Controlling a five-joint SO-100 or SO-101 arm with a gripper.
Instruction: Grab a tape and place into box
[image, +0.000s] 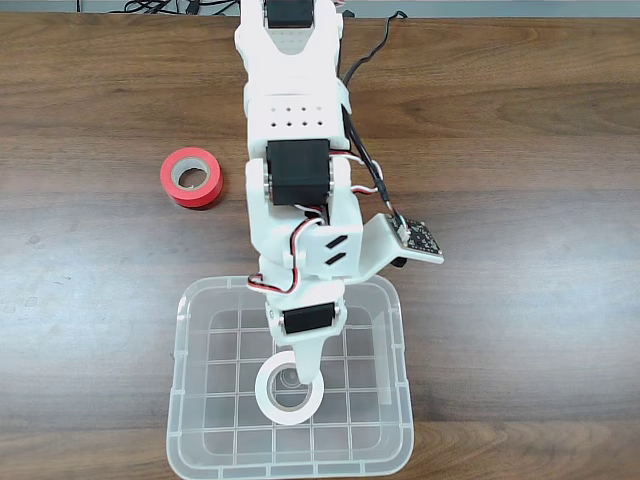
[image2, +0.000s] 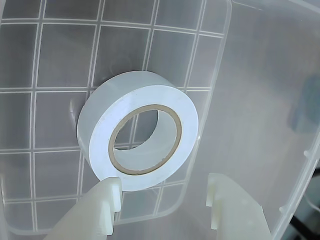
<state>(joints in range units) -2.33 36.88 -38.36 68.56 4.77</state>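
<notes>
In the fixed view, a red roll (image: 192, 177) with a grey core lies on the wooden table (image: 90, 300) at the left, well apart from the arm and outside the task. To its right, the white arm (image: 298, 150) reaches down the picture over the box (image: 178, 400), a clear bin with a grid-patterned bottom standing at the lower middle. The tape (image: 289, 388), a small white ring with a hollow core, lies within the box outline, with the gripper (image: 305, 372) directly over it; whether it already rests on the bottom cannot be told from this view. In the wrist view, the tape (image2: 137, 131) sits left of centre over the grid of the box (image2: 260, 100), tilted so that its flat face and tan core liner show. The gripper (image2: 165, 200) stands with its jaws partly open: the left fingertip (image2: 107, 202) is just beside or touching the lower edge of the roll, the right one is well apart, and nothing is clamped between them. Handling judgement: the roll is probably light and stiff, with a smooth, somewhat slippery outer wrap; it should tolerate firm pressure without damage. The most secure hold is likely across the ring wall, one finger in the core and one outside, or across the full outer width.
</notes>
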